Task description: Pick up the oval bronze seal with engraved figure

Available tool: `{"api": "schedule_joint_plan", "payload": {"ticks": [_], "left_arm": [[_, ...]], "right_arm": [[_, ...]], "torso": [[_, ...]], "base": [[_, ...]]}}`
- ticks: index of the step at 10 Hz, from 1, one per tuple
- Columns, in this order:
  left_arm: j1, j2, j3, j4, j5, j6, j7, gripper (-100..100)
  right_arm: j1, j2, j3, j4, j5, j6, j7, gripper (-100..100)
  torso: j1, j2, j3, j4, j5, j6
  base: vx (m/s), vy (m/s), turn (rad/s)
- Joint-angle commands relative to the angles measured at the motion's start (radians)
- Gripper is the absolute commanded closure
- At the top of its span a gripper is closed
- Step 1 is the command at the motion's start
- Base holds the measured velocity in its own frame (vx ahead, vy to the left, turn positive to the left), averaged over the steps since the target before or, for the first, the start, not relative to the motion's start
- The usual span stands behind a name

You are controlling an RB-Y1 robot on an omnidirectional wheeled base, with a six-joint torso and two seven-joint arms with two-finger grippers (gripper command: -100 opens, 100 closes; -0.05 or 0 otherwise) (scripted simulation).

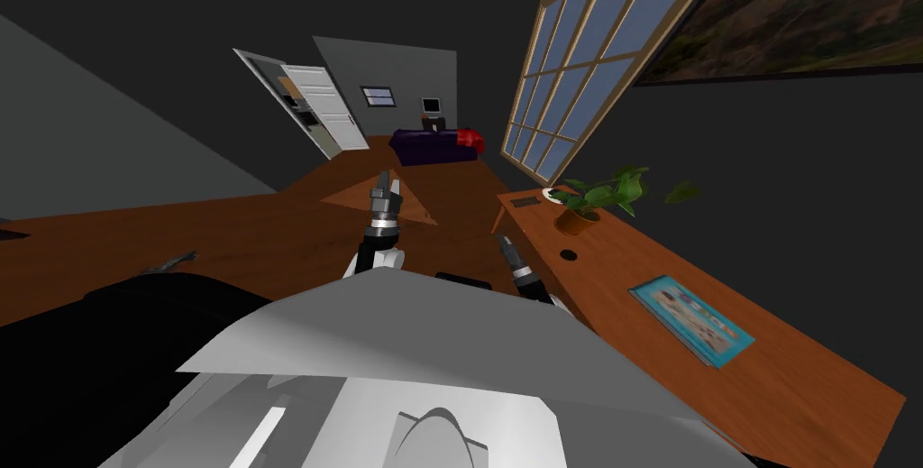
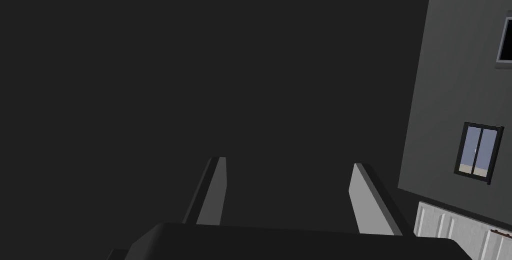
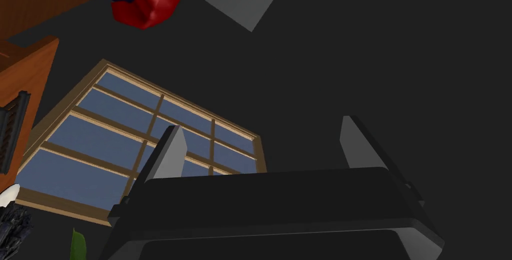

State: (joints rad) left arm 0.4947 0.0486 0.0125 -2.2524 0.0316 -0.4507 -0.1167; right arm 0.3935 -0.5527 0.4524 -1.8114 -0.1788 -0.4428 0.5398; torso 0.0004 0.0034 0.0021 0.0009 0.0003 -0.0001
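A small dark oval thing [image 1: 568, 255], which may be the seal, lies on the long wooden table [image 1: 793, 372] to my right, in front of a potted plant. My right gripper [image 1: 505, 242] [image 3: 265, 147] hangs open and empty beside the table's near left edge, a short way from the oval. It points up toward the window. My left gripper [image 1: 388, 185] [image 2: 292, 192] is raised over the wooden floor further left, open with nothing between its fingers.
On the table stand a potted plant [image 1: 590, 201], a white dish [image 1: 552, 193], a flat dark rectangle [image 1: 525, 203] and a blue booklet [image 1: 692, 320]. A large window [image 1: 577, 66] rises behind it. A purple sofa with a red cushion [image 1: 437, 145] and a white door [image 1: 320, 111] lie far ahead.
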Motion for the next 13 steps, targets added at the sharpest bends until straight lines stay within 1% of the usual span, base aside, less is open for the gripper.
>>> {"api": "schedule_joint_plan", "payload": {"ticks": [1, 2, 3, 4, 5, 6, 7, 8, 9, 10, 11, 12, 13], "left_arm": [[0.0, 0.0, 0.0, 0.0, 0.0, 0.0, 0.0, 0], [0.0, 0.0, 0.0, 0.0, 0.0, 0.0, 0.0, 0], [0.0, 0.0, 0.0, 0.0, 0.0, 0.0, 0.0, 0], [0.0, 0.0, 0.0, 0.0, 0.0, 0.0, 0.0, 0], [0.0, 0.0, 0.0, 0.0, 0.0, 0.0, 0.0, 0], [0.0, 0.0, 0.0, 0.0, 0.0, 0.0, 0.0, 0], [0.0, 0.0, 0.0, 0.0, 0.0, 0.0, 0.0, 0], [0.0, 0.0, 0.0, 0.0, 0.0, 0.0, 0.0, 0], [0.0, 0.0, 0.0, 0.0, 0.0, 0.0, 0.0, 0], [0.0, 0.0, 0.0, 0.0, 0.0, 0.0, 0.0, 0], [0.0, 0.0, 0.0, 0.0, 0.0, 0.0, 0.0, 0], [0.0, 0.0, 0.0, 0.0, 0.0, 0.0, 0.0, 0], [0.0, 0.0, 0.0, 0.0, 0.0, 0.0, 0.0, 0]], "right_arm": [[-0.009, -0.023, 0.028, 0.043, -0.006, -0.003, 0.027, -100], [-0.02, -0.06, 0.071, 0.077, -0.017, 0.0, 0.072, -100], [-0.02, -0.069, 0.077, 0.098, -0.017, 0.0, 0.073, -100], [-0.032, -0.099, 0.124, 0.142, -0.027, 0.004, 0.119, -100], [-0.032, -0.115, 0.128, 0.16, -0.027, 0.004, 0.119, -100], [-0.044, -0.154, 0.167, 0.186, -0.037, 0.009, 0.162, -100], [-0.044, -0.161, 0.179, 0.221, -0.037, 0.009, 0.166, -100], [-0.056, -0.198, 0.221, 0.261, -0.044, 0.014, 0.21, -100], [-0.056, -0.207, 0.231, 0.284, -0.044, 0.014, 0.213, -100], [-0.056, -0.207, 0.231, 0.284, -0.044, 0.014, 0.213, -100], [-0.068, -0.253, 0.278, 0.323, -0.051, 0.019, 0.26, -100], [-0.068, -0.253, 0.283, 0.346, -0.051, 0.019, 0.26, -100], [-0.08, -0.295, 0.324, 0.377, -0.057, 0.025, 0.305, -100]], "torso": [[0.0, 0.0, 0.0, 0.0, 0.0, 0.0], [-0.001, 0.0, 0.0, 0.0, 0.0, 0.001], [-0.001, 0.0, 0.0, 0.0, 0.0, 0.0], [-0.001, -0.001, 0.0, 0.0, 0.0, 0.001], [-0.002, -0.001, -0.001, 0.0, 0.0, 0.0], [-0.002, -0.001, -0.001, 0.0, 0.0, 0.001], [-0.002, -0.001, -0.001, 0.0, 0.0, 0.0], [-0.003, -0.001, -0.001, 0.0, 0.0, 0.001], [-0.003, -0.002, -0.001, 0.0, -0.001, 0.0], [-0.003, -0.002, -0.001, 0.0, -0.001, 0.001], [-0.003, -0.002, -0.001, 0.0, -0.001, 0.001], [-0.003, -0.003, -0.001, 0.0, -0.001, 0.0], [-0.003, -0.003, -0.001, 0.0, -0.001, 0.001]], "base": [[-0.033, 0.024, 0.095], [-0.034, 0.027, 0.163], [-0.025, 0.017, 0.108], [-0.024, 0.021, 0.245], [-0.019, 0.011, 0.118], [-0.02, 0.015, 0.228], [-0.015, 0.007, 0.1], [-0.011, 0.005, 0.193], [-0.005, -0.002, 0.131], [0.0, 0.0, 0.0], [0.001, 0.002, 0.209], [0.002, -0.006, 0.143], [0.007, -0.006, 0.199]]}}
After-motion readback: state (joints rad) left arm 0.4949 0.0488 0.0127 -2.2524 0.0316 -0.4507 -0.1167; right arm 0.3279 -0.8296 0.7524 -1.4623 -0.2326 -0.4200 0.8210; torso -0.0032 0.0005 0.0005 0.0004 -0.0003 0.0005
